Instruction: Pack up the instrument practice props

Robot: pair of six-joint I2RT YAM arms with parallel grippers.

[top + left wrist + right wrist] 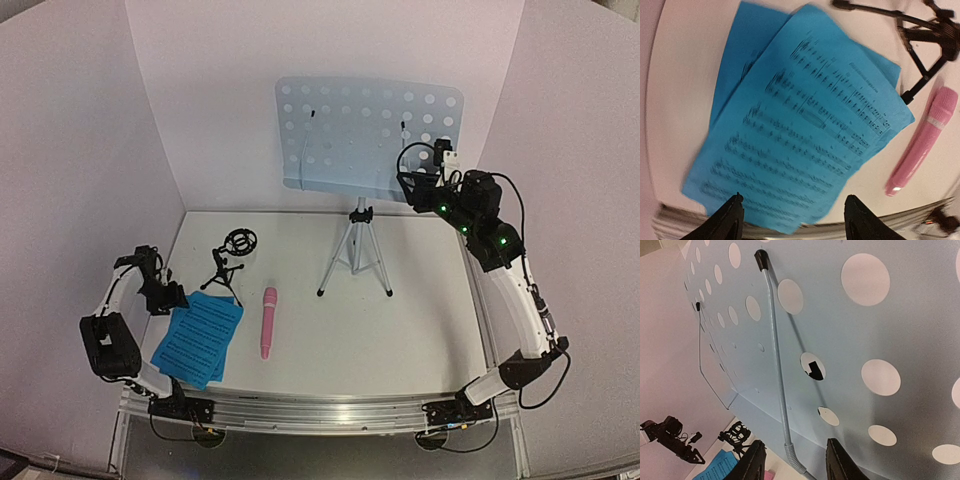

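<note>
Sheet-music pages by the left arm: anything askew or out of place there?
Yes: the blue sheet-music pages lie fanned, not squared. The top page is skewed across those below, and their near corner seems to reach the front edge of the table. The pink stick microphone and black tripod mic stand beside them look fine.

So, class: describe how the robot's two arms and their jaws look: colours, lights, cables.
The left arm and right arm share white links, black joints and black bases. The right one carries green lights on its black wrist housing and loose black cables. The jaws are plain black.
</note>
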